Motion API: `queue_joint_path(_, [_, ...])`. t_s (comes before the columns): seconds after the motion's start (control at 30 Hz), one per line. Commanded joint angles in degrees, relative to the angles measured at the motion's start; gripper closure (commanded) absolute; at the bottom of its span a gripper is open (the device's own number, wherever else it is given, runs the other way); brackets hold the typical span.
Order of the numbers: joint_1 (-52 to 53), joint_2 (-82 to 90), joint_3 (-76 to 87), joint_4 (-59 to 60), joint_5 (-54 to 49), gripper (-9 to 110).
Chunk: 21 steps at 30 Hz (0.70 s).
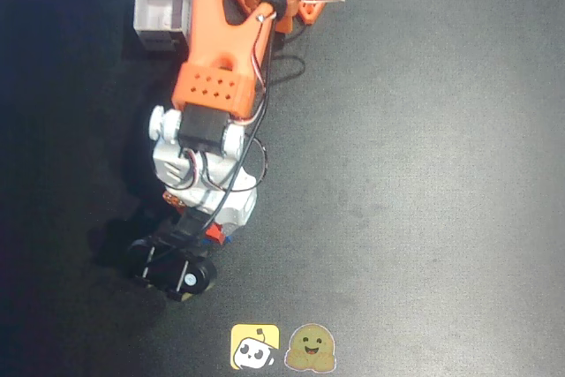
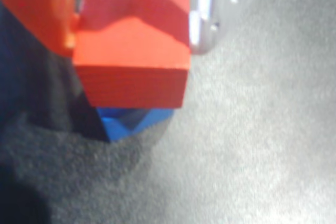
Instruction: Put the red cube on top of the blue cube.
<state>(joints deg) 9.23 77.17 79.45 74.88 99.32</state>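
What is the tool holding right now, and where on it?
The tool holds the red cube by two opposite side faces, an orange finger on one and a pale finger on the other. The cube is directly over the blue cube.

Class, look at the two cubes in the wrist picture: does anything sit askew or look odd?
Yes. The red cube sits between the hand's fingers, over the blue cube, but the two are not squared up: a corner of the blue one pokes out below, turned against the red cube's straight front face.
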Motion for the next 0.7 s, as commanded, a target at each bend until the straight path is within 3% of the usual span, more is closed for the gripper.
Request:
queue_joint_path(0.0, [-0.3, 4.2, -1.8, 0.6, -1.0, 92])
queue_joint_path(0.67, [0.3, 1.9, 1.4, -3.0, -1.8, 92])
